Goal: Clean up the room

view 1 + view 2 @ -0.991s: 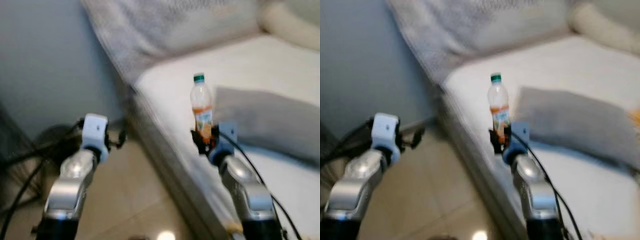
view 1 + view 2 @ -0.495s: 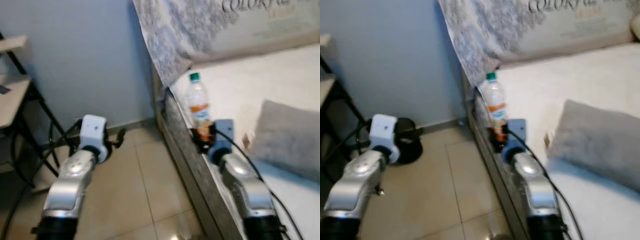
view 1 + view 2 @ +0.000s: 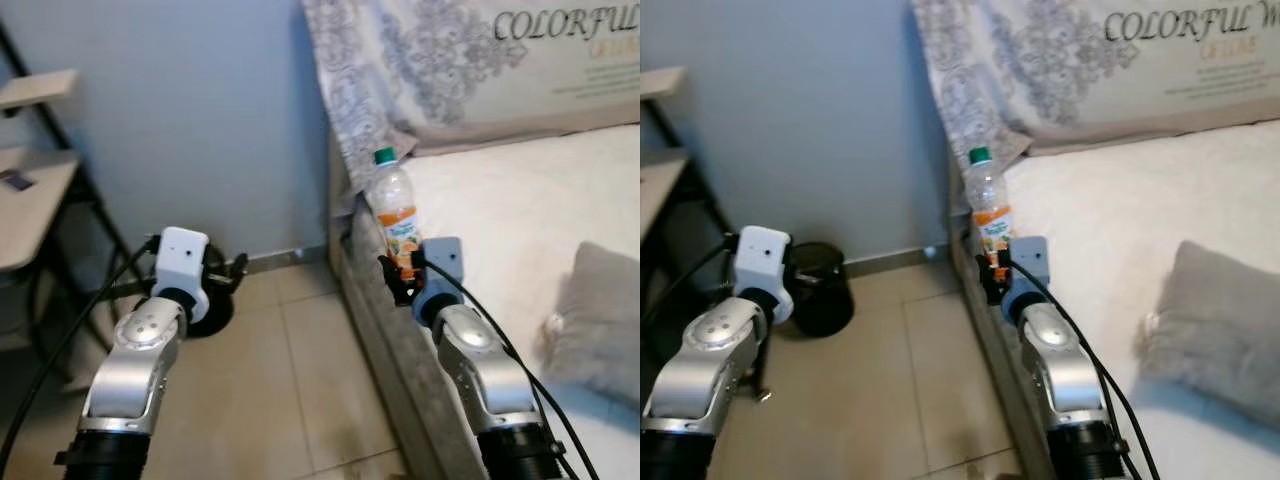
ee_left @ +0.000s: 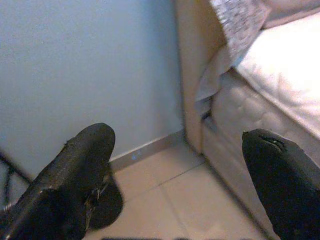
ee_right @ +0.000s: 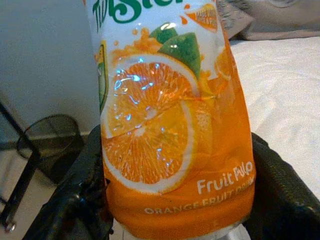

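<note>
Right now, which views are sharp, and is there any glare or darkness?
Both eye views are fairly sharp, with readable pillow lettering; the right wrist view shows small glare spots on the bottle label; the left wrist view is soft, its black fingers dark.

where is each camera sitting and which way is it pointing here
Left and right eye views: on the head, looking forward and down at the bed and floor; both arms show, the right gripper holding a bottle.
Left wrist view: along the open left gripper toward the wall and bed corner.
Right wrist view: along the fingers clamped on the bottle's orange label.
Shared: the black bin also shows in the right wrist view.
</note>
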### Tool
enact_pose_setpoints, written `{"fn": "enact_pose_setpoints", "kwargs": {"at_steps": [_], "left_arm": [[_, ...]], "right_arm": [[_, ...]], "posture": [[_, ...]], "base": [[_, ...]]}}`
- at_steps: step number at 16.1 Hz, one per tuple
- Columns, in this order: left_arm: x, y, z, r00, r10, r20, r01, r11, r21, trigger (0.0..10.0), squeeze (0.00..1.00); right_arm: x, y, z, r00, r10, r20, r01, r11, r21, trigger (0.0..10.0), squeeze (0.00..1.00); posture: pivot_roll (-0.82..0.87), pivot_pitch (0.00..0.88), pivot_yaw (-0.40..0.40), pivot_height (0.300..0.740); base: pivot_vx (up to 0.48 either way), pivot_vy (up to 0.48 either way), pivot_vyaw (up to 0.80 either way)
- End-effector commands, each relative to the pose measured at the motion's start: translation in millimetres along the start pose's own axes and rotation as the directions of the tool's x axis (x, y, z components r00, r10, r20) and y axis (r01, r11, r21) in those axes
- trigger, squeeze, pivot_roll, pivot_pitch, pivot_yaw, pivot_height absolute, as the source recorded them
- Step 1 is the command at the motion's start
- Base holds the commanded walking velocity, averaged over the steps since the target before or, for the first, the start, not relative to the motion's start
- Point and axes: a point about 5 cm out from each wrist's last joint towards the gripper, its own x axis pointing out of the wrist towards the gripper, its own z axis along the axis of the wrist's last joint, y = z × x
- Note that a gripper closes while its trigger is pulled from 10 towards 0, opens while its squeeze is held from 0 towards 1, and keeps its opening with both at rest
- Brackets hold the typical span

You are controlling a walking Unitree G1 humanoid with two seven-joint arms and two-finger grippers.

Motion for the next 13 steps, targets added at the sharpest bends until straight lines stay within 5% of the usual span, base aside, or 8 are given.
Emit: {"fn": "enact_pose_setpoints", "kwargs": {"at_steps": [1,6,13], "left_arm": [[1.4,-2.4,4.8,1.000,-0.014,0.017,0.014,1.000,0.011,10.0,0.00],[1.2,-2.7,3.9,1.000,-0.019,0.014,0.019,1.000,0.014,10.0,0.00],[0.7,-3.5,2.9,1.000,-0.030,0.009,0.030,0.999,0.023,10.0,0.00]], "right_arm": [[-0.9,-3.2,3.5,1.000,0.004,0.012,-0.004,1.000,0.006,10.0,0.00],[-2.1,-2.1,2.3,1.000,0.029,0.011,-0.029,0.999,-0.013,10.0,0.00],[-2.5,-3.3,-3.7,1.000,0.023,-0.020,-0.024,1.000,-0.011,10.0,0.00]], "posture": [[-0.03,0.000,0.032,0.740],[-0.04,0.000,0.036,0.740],[-0.03,0.000,0.034,0.740]], "base": [[0.412,0.000,0.00],[0.414,0.000,0.48],[0.415,0.000,0.00]]}}
